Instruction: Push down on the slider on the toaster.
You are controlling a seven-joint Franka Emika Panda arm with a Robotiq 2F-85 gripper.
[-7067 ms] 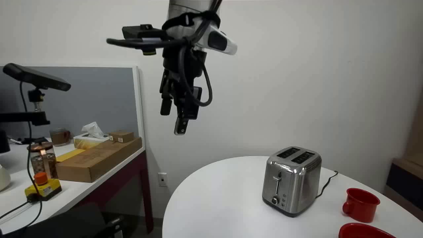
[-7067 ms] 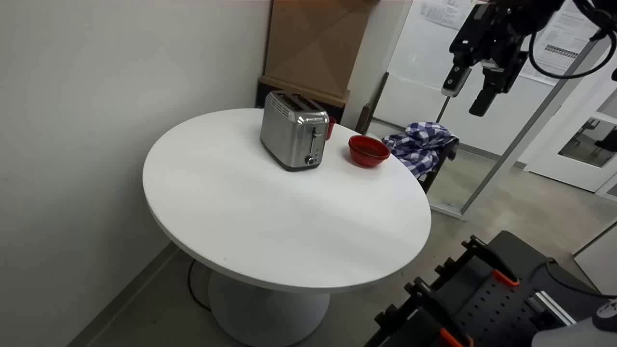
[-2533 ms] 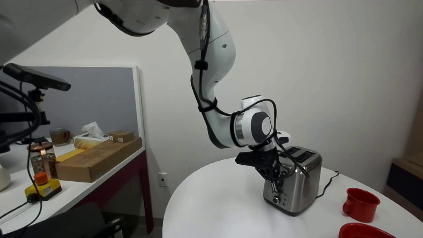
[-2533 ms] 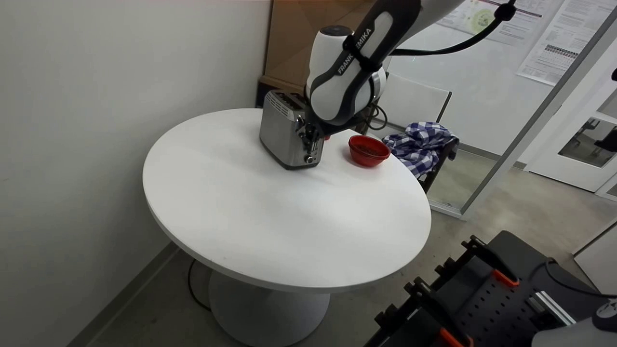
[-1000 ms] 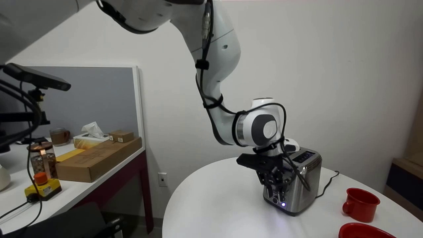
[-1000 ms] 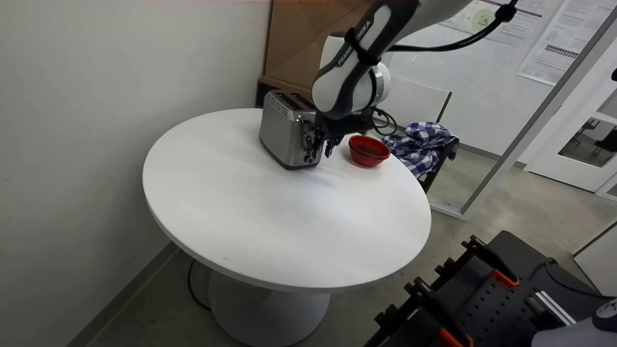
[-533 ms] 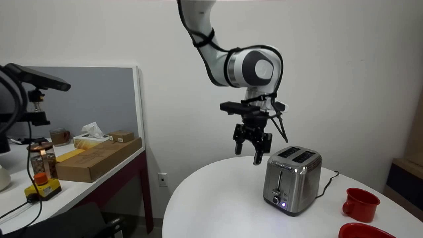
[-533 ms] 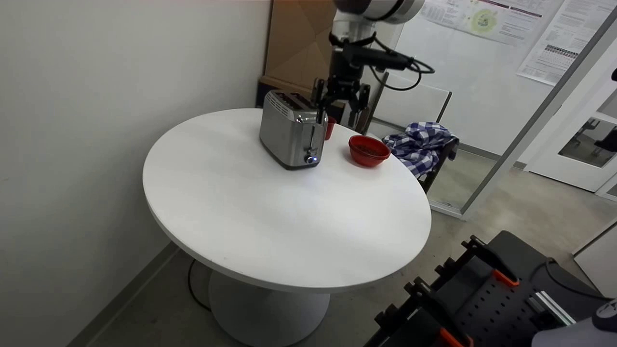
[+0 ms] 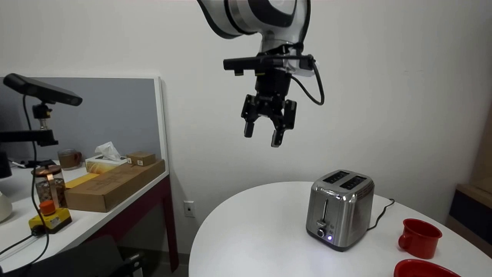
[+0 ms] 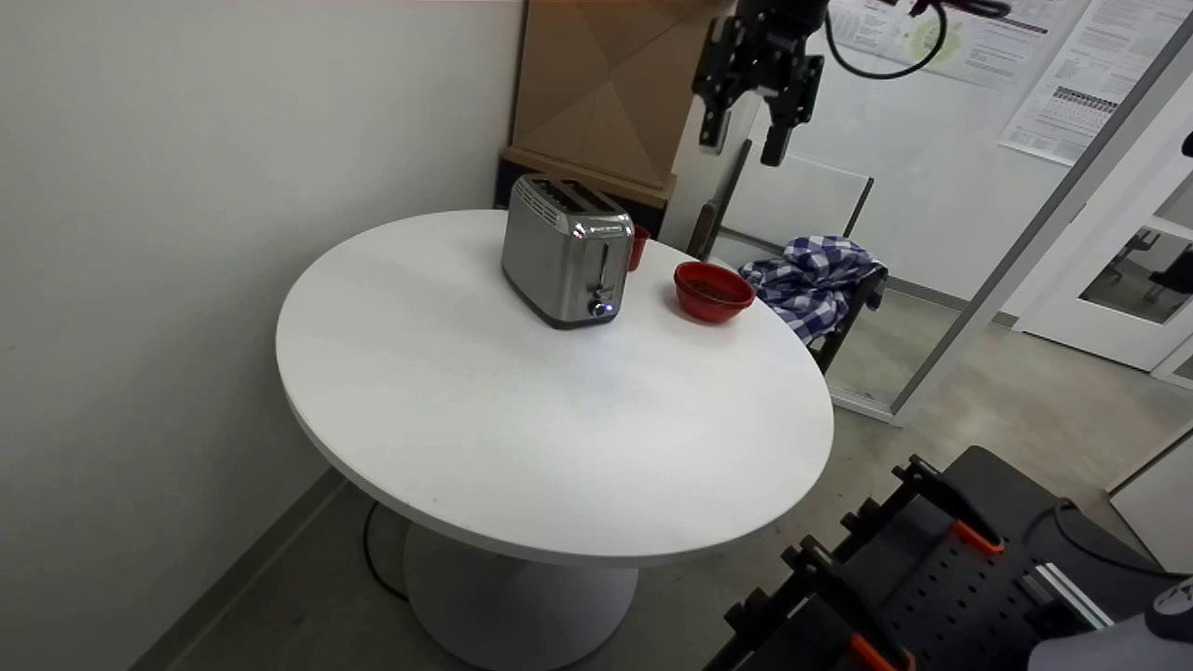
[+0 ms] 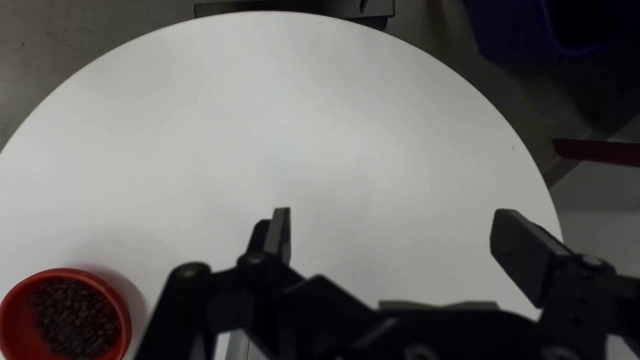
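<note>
A round white table (image 10: pixel 522 419) stands on 1 broad pedestal (image 10: pixel 522 601). On it, 3 things sit upright and apart: a silver toaster (image 9: pixel 342 215), a red mug (image 9: pixel 422 241) and a red bowl (image 10: pixel 710 310), the bowl near the table's edge. A black cord (image 9: pixel 378 219) runs over the table from the toaster's base.

Looks like a robotics lab, w/ e-stop btn (image 9: pixel 48 208), mounted cam (image 9: pixel 42 90) & posters (image 10: pixel 1086 89).
</note>
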